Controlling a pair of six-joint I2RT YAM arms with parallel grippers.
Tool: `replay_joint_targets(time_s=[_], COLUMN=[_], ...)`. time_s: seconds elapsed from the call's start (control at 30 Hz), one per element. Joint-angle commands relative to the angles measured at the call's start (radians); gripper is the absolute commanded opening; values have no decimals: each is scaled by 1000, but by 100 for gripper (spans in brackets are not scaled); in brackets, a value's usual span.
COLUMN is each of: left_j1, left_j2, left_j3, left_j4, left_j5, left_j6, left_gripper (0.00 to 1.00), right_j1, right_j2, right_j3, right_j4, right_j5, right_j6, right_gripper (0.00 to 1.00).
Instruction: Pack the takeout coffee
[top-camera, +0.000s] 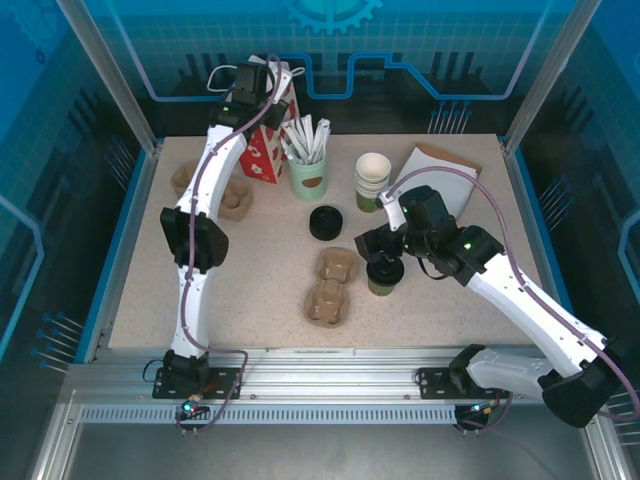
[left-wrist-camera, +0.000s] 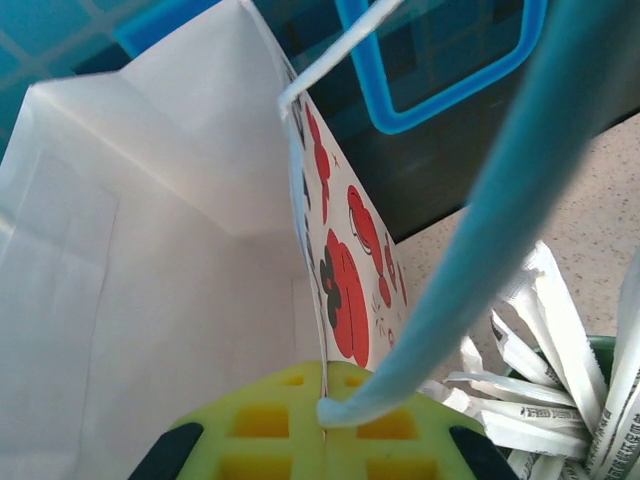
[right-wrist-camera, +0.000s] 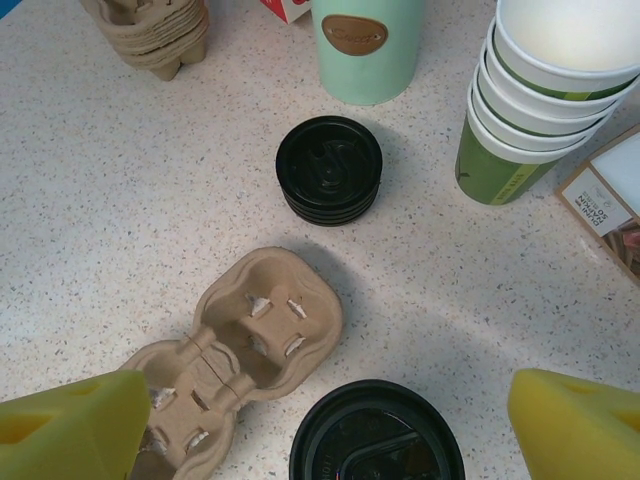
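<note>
The dark-green paper cup with black lid (right-wrist-camera: 377, 440) stands just right of the brown pulp carrier (right-wrist-camera: 245, 335), beneath the right gripper (right-wrist-camera: 330, 412), whose jaws are wide open and empty. The left gripper (left-wrist-camera: 325, 418) pinches the red-printed white paper bag (left-wrist-camera: 150, 250).

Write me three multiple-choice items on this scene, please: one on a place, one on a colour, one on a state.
1. Where is the lidded coffee cup?
A. On the table, under the right gripper.
B. At the table's far left corner.
C. Lifted clear of the table.

2. What colour is the cup holding the white sticks?
A. Red.
B. Pale green.
C. Black.

3. How is the left gripper?
A. Open, holding nothing.
B. Shut on nothing.
C. Shut on the paper bag's edge.

Answers: 1 A, its black lid lies between the open yellow fingers; 2 B, its wall is mint green; 3 C, the yellow pads pinch the bag's wall.
</note>
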Motion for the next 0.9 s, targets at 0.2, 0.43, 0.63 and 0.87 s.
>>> replay_joint_targets(time_s=[0.2, 0.43, 0.63, 0.87], left_j1=[-6, -105, -277, -474], left_j2=[-253, -441, -667, -897], left_j3=[55, 33, -135, -410], left_j4=[59, -65, -130, -247], left_j5=[-74, -164, -312, -420], left_j6=[112, 168, 167, 42], left_gripper=[0, 0, 0, 0], right_j1=[15, 14, 14, 12], right_j2=[-42, -88, -114, -163], right_j3=[5, 28, 12, -11], right_j4=[-21, -9, 18, 24], right_j5=[30, 32, -4, -30], right_j6=[3, -15, -30, -40], right_gripper=[94, 94, 94, 94])
